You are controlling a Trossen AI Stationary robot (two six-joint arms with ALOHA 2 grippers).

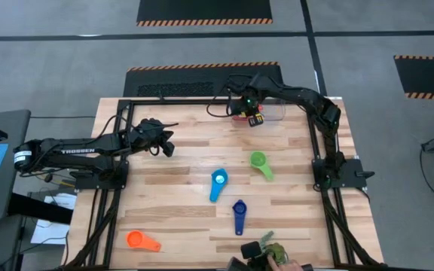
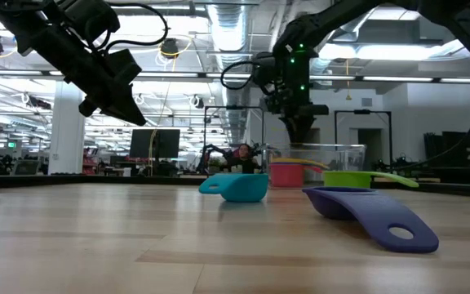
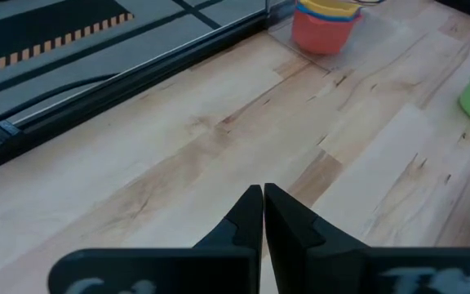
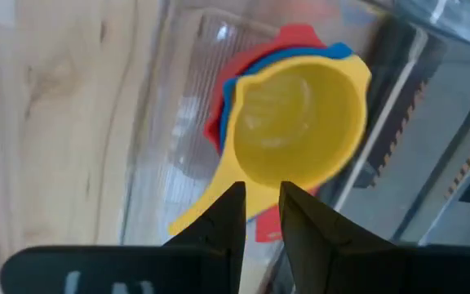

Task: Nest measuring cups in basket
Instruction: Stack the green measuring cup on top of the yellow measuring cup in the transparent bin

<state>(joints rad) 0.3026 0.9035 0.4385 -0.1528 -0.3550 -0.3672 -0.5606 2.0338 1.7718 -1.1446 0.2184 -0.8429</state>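
The right gripper is shown above the basket at the bench's far edge, fingers slightly parted over the yellow cup nested in blue and red cups, nothing clamped. The left gripper, shut and empty, hangs apart.

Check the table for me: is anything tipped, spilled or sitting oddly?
Nothing spilled. The dark blue cup lies tilted in the low view, handle end on the wood. A green leafy object sits at the table's near edge, no measuring cup.
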